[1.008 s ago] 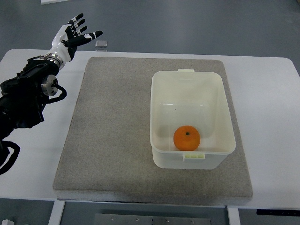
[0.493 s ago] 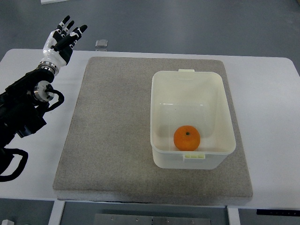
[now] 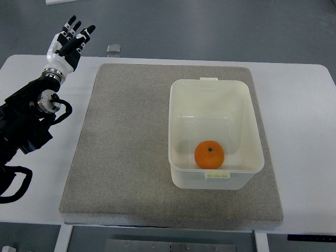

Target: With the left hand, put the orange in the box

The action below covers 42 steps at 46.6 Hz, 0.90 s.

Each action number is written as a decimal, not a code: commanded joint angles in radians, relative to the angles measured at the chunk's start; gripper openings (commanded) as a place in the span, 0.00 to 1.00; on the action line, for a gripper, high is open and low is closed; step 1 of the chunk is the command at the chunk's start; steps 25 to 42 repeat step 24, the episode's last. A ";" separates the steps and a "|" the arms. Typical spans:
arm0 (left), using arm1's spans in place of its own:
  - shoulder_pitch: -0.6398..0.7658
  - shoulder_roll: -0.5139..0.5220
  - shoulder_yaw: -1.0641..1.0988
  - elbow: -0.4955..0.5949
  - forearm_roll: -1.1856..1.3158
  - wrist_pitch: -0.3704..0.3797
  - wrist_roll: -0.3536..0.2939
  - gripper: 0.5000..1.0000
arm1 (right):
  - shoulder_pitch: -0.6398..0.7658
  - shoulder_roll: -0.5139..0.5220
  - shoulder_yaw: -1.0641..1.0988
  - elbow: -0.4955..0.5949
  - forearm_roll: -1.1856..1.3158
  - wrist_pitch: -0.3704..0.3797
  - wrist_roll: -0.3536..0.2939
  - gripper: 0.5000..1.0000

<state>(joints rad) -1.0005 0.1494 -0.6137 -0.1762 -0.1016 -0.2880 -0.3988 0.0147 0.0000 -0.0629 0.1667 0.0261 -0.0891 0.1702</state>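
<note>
Table (image 3: 315,131) surface, white, spans the whole working area and carries everything else. A grey felt-like mat (image 3: 126,157) covers most of it. On the right half of the mat stands the box (image 3: 247,105) — a pale, translucent rectangular tub with small tabs on its far and near rims. Its long axis runs away from the robot, toward the far edge of the table.

The orange (image 3: 209,155) lies inside the box, on the floor of it, close to the near wall and slightly left of centre. Being round, it has no long axis to align with; a small dark stem mark faces upward.

The left hand (image 3: 67,43) is raised over the far-left corner of the table, off the mat, at the end of the dark left arm that enters from the picture's left edge. The fingers (image 3: 79,32) are extended and relaxed, pointing away from the robot, and grasp nothing. The right hand does not show in the top view.

Governing relation: the orange lies well apart from the left hand, to its right and nearer the robot, with the left wall of the box standing between the two. Judged from this layout, the placement step reads as complete — no further carry appears to be required.

A small grey square object (image 3: 113,49) sits at the far table edge, just beyond the mat. No brand, label or legible writing can be made out on any item.
</note>
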 commanded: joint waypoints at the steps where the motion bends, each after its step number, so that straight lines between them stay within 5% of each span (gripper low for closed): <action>1: -0.001 -0.001 -0.032 0.003 -0.049 0.004 0.000 0.98 | 0.001 0.000 0.000 0.001 0.000 0.000 0.000 0.86; 42: -0.001 -0.056 -0.020 0.003 -0.050 0.035 0.000 0.98 | -0.001 0.000 0.000 0.002 -0.005 0.000 -0.003 0.86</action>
